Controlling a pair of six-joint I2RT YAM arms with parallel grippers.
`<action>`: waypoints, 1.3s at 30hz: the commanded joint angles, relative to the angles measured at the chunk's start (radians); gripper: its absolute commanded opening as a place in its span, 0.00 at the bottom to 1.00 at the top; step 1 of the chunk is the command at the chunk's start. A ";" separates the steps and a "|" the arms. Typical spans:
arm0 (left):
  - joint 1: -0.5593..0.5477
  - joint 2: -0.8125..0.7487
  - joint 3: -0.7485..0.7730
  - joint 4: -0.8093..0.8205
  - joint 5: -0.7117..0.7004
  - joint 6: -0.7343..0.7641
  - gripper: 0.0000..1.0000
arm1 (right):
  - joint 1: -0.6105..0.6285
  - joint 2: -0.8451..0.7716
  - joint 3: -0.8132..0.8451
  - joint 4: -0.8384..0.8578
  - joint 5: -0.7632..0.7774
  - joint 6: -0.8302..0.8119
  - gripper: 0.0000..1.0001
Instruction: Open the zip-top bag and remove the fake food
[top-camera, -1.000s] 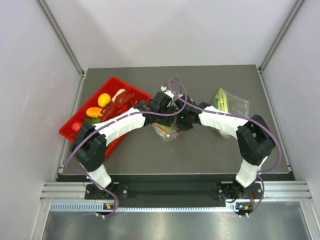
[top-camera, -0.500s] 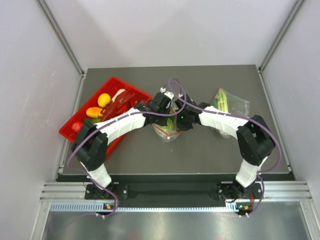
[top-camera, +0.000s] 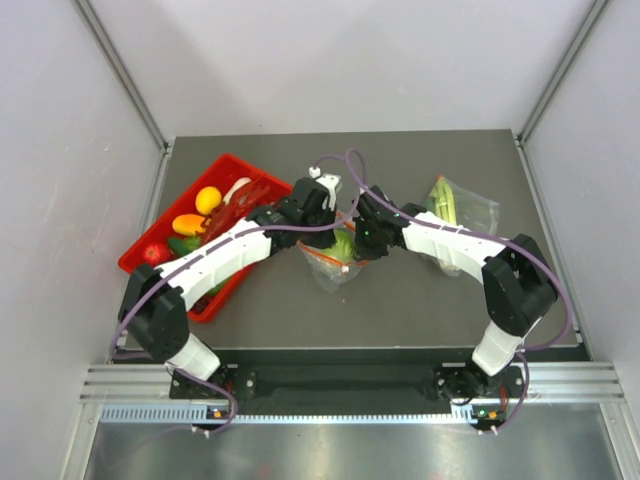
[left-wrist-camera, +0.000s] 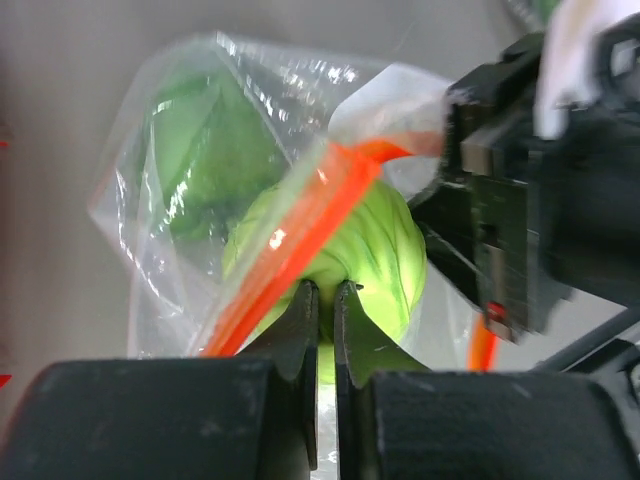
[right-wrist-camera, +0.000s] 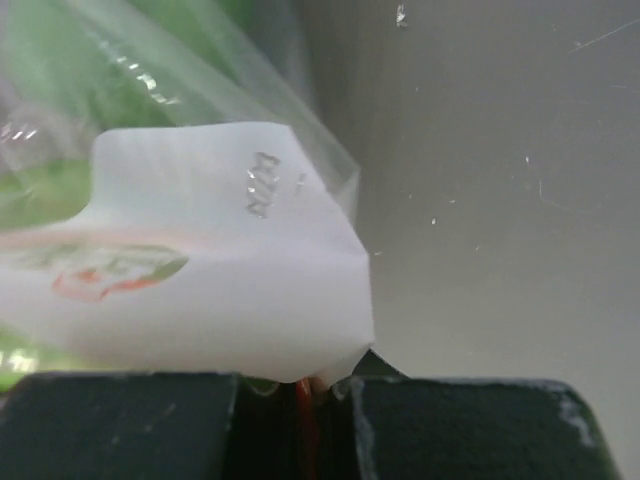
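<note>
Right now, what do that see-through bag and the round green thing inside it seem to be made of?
Zip-top bag: thin clear plastic film, glossy; it crinkles and throws bright glints. Its zip strip: thicker red-orange plastic, smooth. Cabbage: probably soft cloth or foam, pale green with ribbed veins and a slight sheen.

Top camera high behind arm bases, looking down over dark grey tabletop (top-camera: 420, 300), left wrist camera close along left tool (left-wrist-camera: 326, 292), right wrist camera even nearer, all three share clear crinkly zip-top bag (top-camera: 333, 266).
</note>
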 joint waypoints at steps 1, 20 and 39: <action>0.002 -0.095 0.042 0.039 0.007 -0.038 0.00 | 0.012 -0.031 0.035 0.004 0.032 0.001 0.00; 0.184 -0.215 -0.007 0.151 0.359 -0.059 0.00 | 0.006 -0.029 0.017 -0.005 0.059 0.002 0.00; 0.316 -0.183 -0.089 0.623 0.797 -0.378 0.00 | -0.002 -0.003 0.050 -0.017 0.047 -0.015 0.00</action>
